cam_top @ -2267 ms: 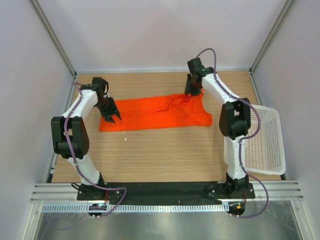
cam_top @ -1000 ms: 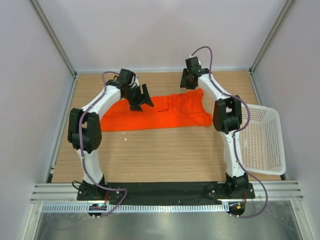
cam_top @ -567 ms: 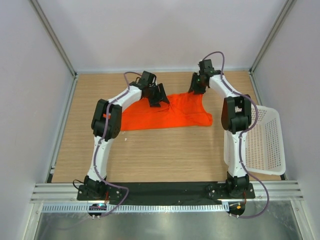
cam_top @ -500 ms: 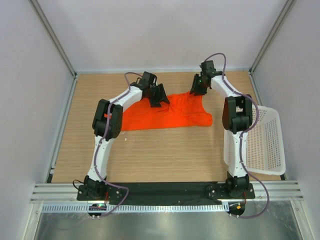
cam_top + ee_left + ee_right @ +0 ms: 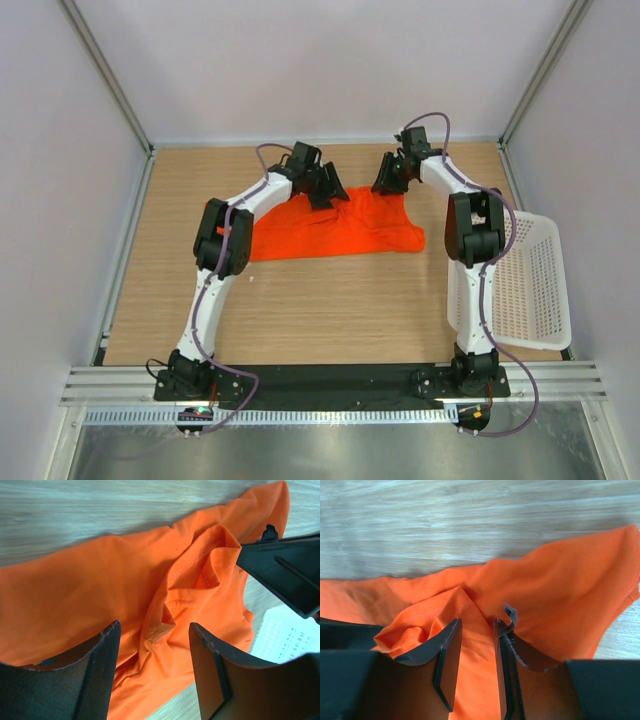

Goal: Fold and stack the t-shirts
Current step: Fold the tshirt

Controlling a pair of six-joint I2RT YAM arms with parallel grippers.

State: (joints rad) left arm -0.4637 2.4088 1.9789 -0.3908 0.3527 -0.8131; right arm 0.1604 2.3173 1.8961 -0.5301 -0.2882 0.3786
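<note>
**Table** [image 5: 330, 310]: wood-grain top. It carries both items below.

**T-shirt** [image 5: 340, 225]: one plain orange-red shirt lying on the table to the left of the basket, close to it but not touching. It is spread roughly flat and runs lengthwise away from the basket. The half nearer the basket is rumpled. The left wrist view shows a stitched hem bunched into a raised crease [image 5: 165, 625].

**Basket** [image 5: 535, 290]: white plastic lattice, at the right edge of the table.

**Right gripper** [image 5: 385, 183]: positioned up and to the left of the basket, at the far edge of the shirt on the end nearer the basket.
- In the right wrist view the jaws [image 5: 477, 625] stand nearly together, with a narrow gap between them.
- A ridge of shirt fabric [image 5: 560, 595] rises toward that gap, and orange cloth fills it.
- I cannot tell whether the cloth is actually pinched.

**Left gripper** [image 5: 327, 190]: further left of the basket than the right gripper, also at the shirt's far edge. The two grippers are near each other but apart.
- In the left wrist view the jaws [image 5: 152, 630] are spread wide and hold nothing.
- They sit one on each side of the raised crease in the fabric [image 5: 90, 595].
- Contact between the fingertips and the cloth cannot be confirmed.
</note>
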